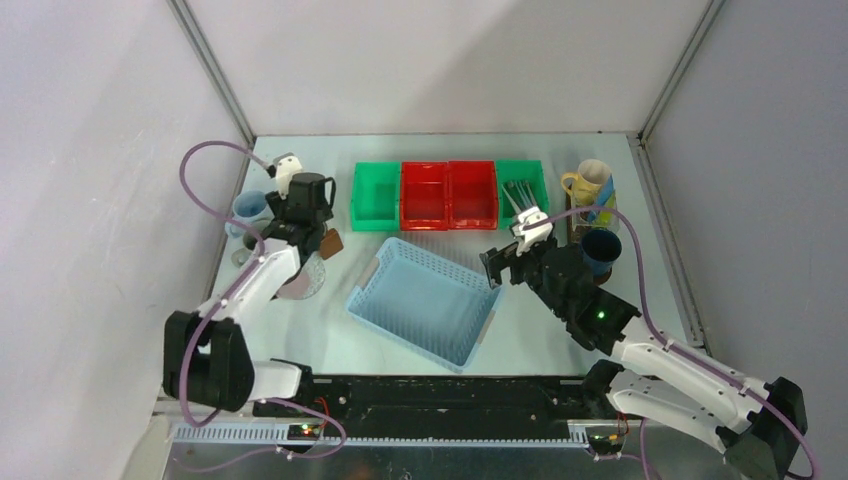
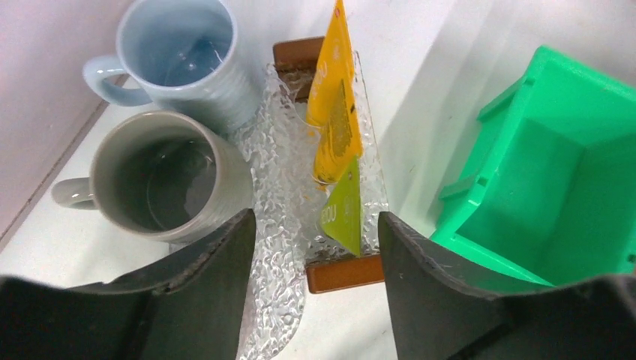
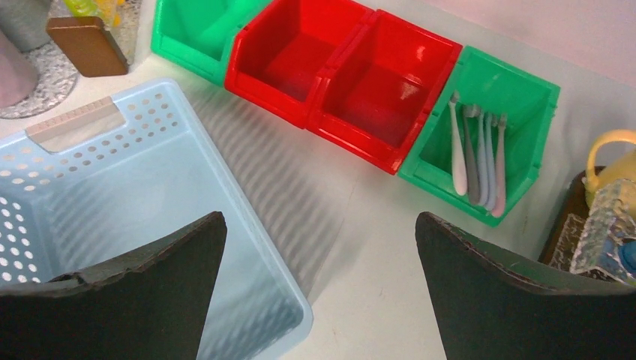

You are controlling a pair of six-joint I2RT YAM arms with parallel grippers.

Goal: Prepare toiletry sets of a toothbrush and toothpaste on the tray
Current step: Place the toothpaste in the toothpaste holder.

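Print is seen on the yellow tubes (image 2: 334,112) and the green tube (image 2: 343,217), but no word can be read. These 3 tubes are stood in a row in a textured glass dish (image 2: 281,195) set on 2 brown blocks (image 2: 343,276). Beside the dish, 2 mugs are stood: a pale blue mug (image 2: 180,60) and a grey mug (image 2: 165,180).

2 red bins (image 1: 448,195) are lined up between 2 green bins (image 1: 375,195). In the right-hand green bin, 5 toothbrushes (image 3: 476,154) can be made out.

The tray (image 3: 559,232) is the light blue basket in the middle, in front of the bins. A cream mug (image 1: 588,182) and a dark blue mug (image 1: 600,250) are stood at the far right.

The left gripper (image 2: 313,225) is held partly apart over the dish, and nothing is gripped or touched. The right gripper (image 3: 322,285) is spread wide above a corner of the light blue basket (image 3: 112,187), with nothing held.
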